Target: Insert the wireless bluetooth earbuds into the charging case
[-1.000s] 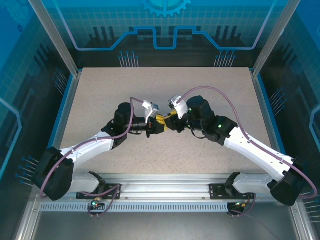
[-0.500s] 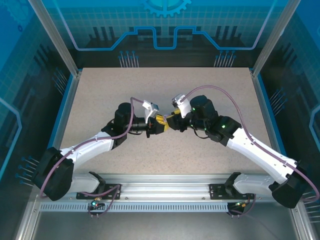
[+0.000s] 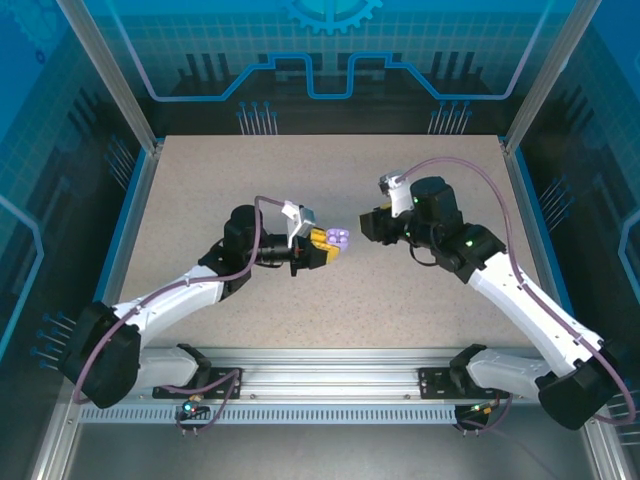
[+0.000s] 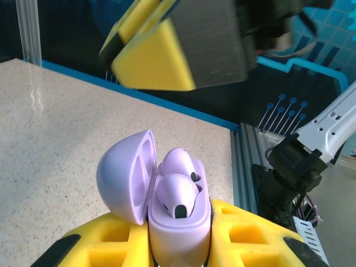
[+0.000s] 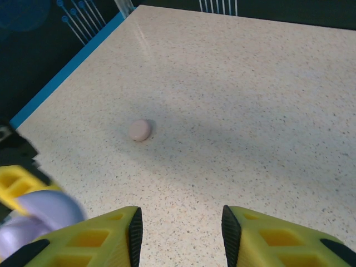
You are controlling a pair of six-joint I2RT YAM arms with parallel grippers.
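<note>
The left end effector (image 3: 328, 247) is clamping the open lilac charging case (image 4: 178, 233), earbuds (image 4: 177, 189) sitting inside; the right end effector (image 5: 181, 231) is gaping empty near it.

- From high behind its near edge, we look down over the whole tabletop (image 3: 200, 190).
- From the left wrist, we sit close over the left hand (image 4: 178, 247) and lilac case (image 4: 179, 219), facing the tabletop's right edge and near right corner.
- From the right wrist, we look past the right hand (image 5: 181, 233) toward the far left corner; the lilac case, at lower left, is shared by all views.
</note>
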